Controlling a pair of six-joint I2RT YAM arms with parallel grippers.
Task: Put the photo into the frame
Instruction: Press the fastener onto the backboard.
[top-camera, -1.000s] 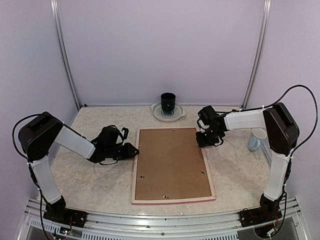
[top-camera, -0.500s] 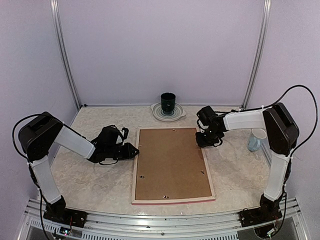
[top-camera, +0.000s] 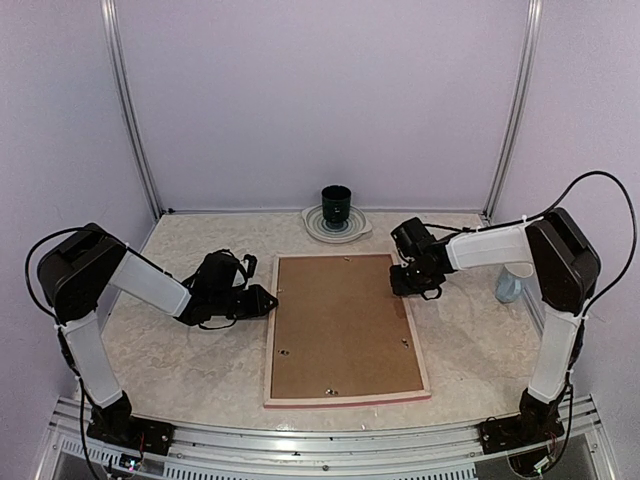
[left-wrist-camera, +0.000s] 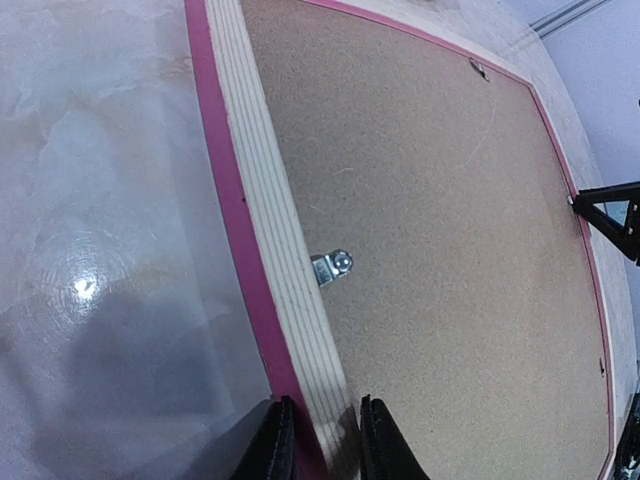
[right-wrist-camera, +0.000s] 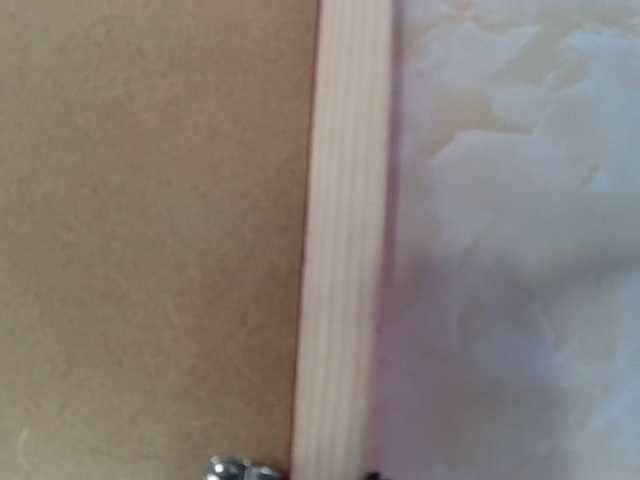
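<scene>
1. Pale wood backed and pink edged, the frame lies face down midway between the counter's left and right edges. Its brown backing board is uppermost.
2. Only the left wrist view shows the left hand pinching the frame's left rim, one finger outside the pink edge and the other on the back. A metal clip sits just ahead.
3. The right wrist view is blurred and shows only rim, board and counter, but the right hand is nearly closed, most likely on the rim.
4. The left arm reaches in low from the left edge. The right arm reaches in from the right edge, its hand over the frame's right rim towards the far edge.
5. Since a second ago the right hand has turned slightly in place. The left hand and the frame are unchanged.
</scene>
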